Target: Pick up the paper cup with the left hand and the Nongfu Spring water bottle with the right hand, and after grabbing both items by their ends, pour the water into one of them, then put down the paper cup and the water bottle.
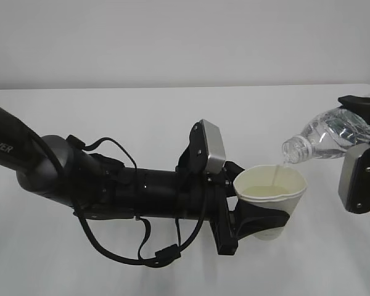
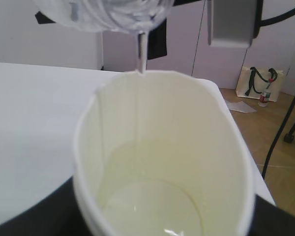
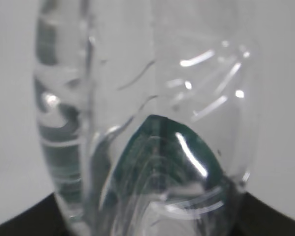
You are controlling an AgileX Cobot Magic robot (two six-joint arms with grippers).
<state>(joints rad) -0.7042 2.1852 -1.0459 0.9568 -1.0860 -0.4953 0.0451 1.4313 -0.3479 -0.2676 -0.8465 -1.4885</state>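
My left gripper (image 1: 259,217) is shut on the white paper cup (image 1: 270,196), held upright above the table. The cup (image 2: 162,162) fills the left wrist view, with a shallow pool of water (image 2: 152,206) at its bottom. My right gripper (image 1: 365,132) is shut on the base end of the clear Nongfu Spring water bottle (image 1: 325,137), which is tilted with its open neck down over the cup's rim. A thin stream of water (image 1: 275,172) falls from the neck into the cup. The stream (image 2: 142,51) also shows in the left wrist view. The bottle (image 3: 147,123) fills the right wrist view, with the jaws showing at the lower corners.
The white table (image 1: 142,117) spreads under both arms, its edge (image 2: 221,96) just beyond the cup. The left arm's black body (image 1: 111,182) and looped cables lie low across the table's left half. A bag (image 2: 261,83) stands on the floor past the table.
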